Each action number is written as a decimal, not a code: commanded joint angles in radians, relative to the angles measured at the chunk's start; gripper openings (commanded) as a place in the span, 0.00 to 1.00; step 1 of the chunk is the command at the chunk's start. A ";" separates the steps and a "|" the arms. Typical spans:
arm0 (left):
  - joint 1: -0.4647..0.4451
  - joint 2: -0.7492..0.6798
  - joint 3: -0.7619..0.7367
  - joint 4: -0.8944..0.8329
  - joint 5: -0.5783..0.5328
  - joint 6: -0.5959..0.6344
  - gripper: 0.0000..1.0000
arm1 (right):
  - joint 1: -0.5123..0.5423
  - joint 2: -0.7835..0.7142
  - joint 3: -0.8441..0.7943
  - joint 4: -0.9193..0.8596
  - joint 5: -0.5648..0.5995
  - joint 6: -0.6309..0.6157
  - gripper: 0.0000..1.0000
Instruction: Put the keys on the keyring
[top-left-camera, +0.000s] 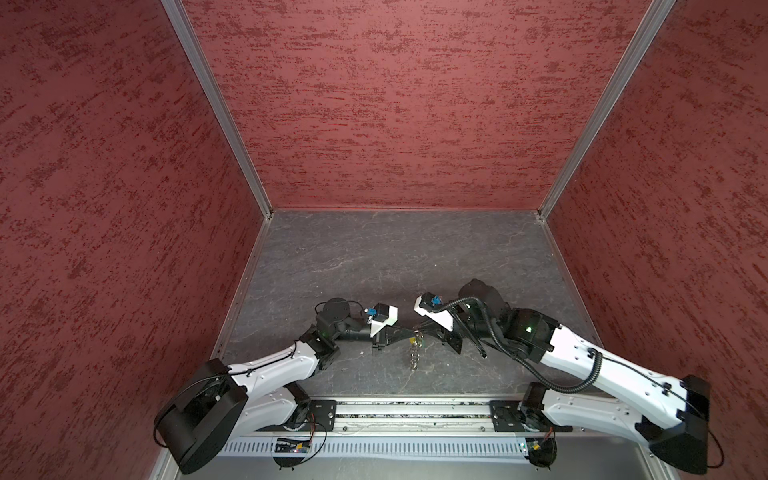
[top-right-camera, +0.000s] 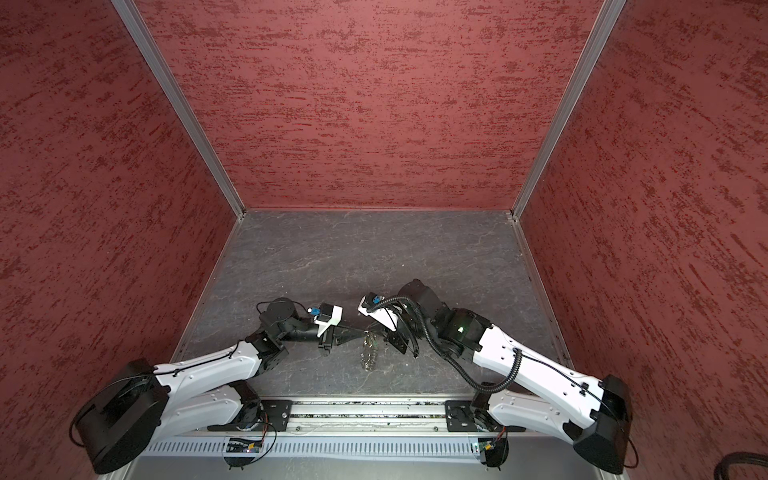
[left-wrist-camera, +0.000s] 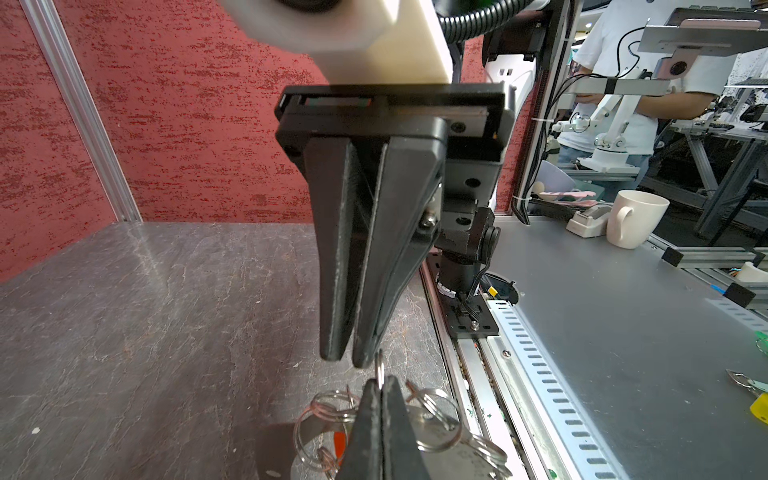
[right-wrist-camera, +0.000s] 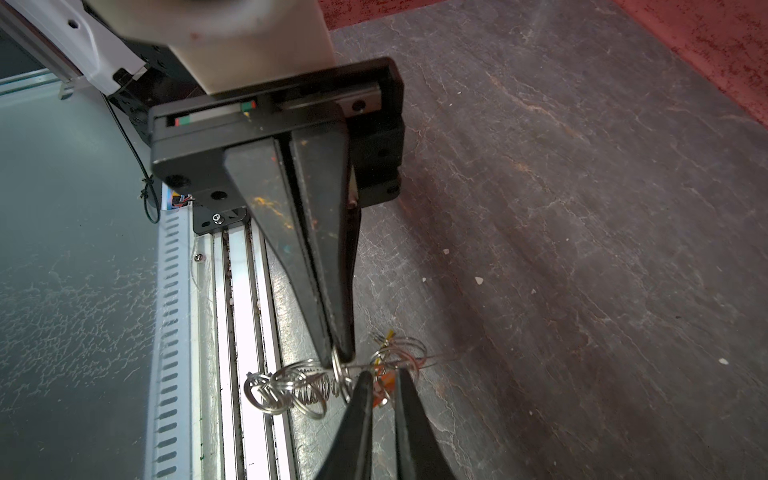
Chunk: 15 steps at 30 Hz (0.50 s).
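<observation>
Keyring (right-wrist-camera: 291, 388) — one ring pinched by the left gripper (right-wrist-camera: 343, 355), likely presenting it to the narrowly parted, empty right gripper (right-wrist-camera: 383, 374).

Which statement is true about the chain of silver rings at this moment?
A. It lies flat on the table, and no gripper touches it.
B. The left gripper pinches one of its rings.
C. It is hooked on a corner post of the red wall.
B: in the right wrist view, the closed tips of the left gripper clamp one ring of the keyring.

Dark veined grey tabletop (top-left-camera: 395, 257) bears a few pale specks (right-wrist-camera: 479, 281).
</observation>
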<state>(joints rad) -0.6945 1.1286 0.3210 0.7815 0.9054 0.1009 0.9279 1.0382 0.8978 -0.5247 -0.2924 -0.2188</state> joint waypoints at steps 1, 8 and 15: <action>0.011 -0.025 -0.017 0.073 -0.019 -0.018 0.00 | -0.004 0.000 -0.013 0.032 -0.007 0.014 0.13; 0.023 -0.033 -0.026 0.090 -0.031 -0.021 0.00 | -0.004 -0.024 -0.024 0.028 0.010 0.024 0.14; 0.022 -0.052 -0.027 0.078 -0.148 -0.010 0.00 | -0.004 -0.093 -0.070 0.099 0.227 0.094 0.23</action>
<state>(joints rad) -0.6769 1.1057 0.2962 0.8291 0.8349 0.0841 0.9276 1.0000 0.8524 -0.4885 -0.2153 -0.1776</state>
